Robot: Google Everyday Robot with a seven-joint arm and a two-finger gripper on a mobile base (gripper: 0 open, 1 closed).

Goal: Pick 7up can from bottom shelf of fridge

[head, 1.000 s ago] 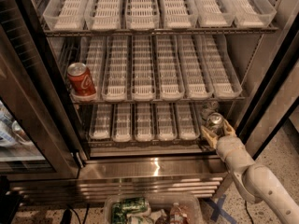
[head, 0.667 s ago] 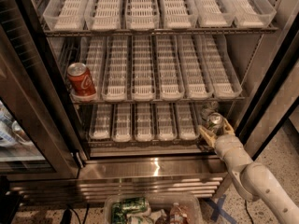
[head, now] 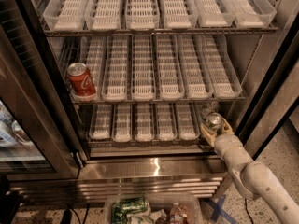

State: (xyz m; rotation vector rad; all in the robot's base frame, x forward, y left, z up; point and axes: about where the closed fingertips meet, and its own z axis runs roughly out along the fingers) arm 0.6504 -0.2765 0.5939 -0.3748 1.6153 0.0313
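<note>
1. The fridge fills most of the view, with a dark frame and a shiny steel base at the near bottom edge.
2. Its glass door stands open at the left.
3. Two upper racks carry long clear plastic lanes that run from near to far.
4. The bottom shelf holds a row of shorter clear lanes just above the steel base.
5. The robot's arm reaches in from the near right corner towards the right end of the bottom shelf.
6. A clear plastic bin sits on the speckled floor near the base, with green cans and bottles in it.
7. A blue tape cross lies on the floor just right of the bin.
8. The gripper is at the near right end of the bottom shelf, closing around the can there.
9. A red Coca-Cola can stands upright in the leftmost lane of the middle rack, at its near end.
10. The 7up can stands upright at the right end of the bottom shelf, its silver top showing between the beige fingers.
</note>
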